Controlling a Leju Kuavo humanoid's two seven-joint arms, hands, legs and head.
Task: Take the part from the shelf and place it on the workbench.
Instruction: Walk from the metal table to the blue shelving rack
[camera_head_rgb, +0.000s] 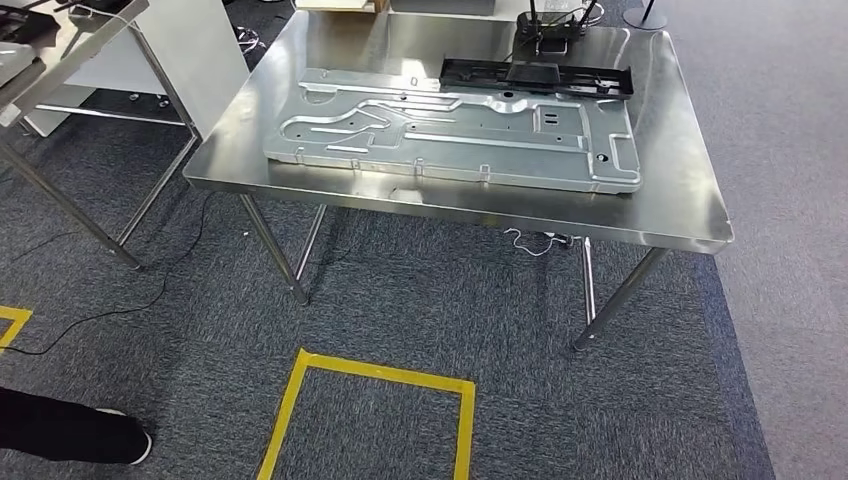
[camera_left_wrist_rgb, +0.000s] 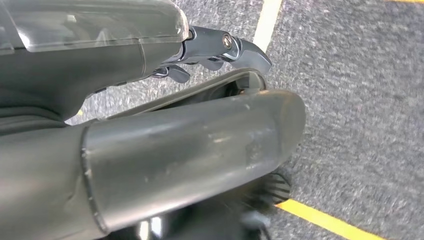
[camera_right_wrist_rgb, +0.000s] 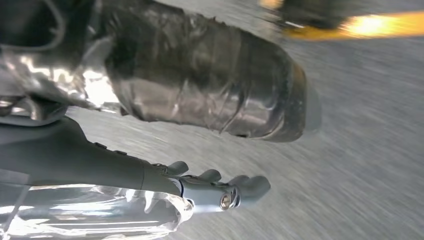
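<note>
Grey carpet marked with yellow tape (camera_head_rgb: 370, 372) lay between me and the steel counter (camera_head_rgb: 690, 200) when I checked the head view. On that counter sat a large stamped metal panel (camera_head_rgb: 450, 135), flat, with a black plastic frame (camera_head_rgb: 540, 77) lying just behind it and touching its far edge. Whether either of these was the part I was meant to fetch I could not tell, and no shelf with a part on it was plain to me; a second steel frame stood off to the left.

My left hand (camera_left_wrist_rgb: 215, 50) hung by my side above the carpet, fingers loosely curled and apart, carrying nothing. My right hand (camera_right_wrist_rgb: 220, 187) hung the same way in a blurred wrist view; it looked empty, fingers slightly bent, though the blur left me unsure.

I judged the task either at its very start or just finished: nothing was in hand, and I stood short of the counter.
</note>
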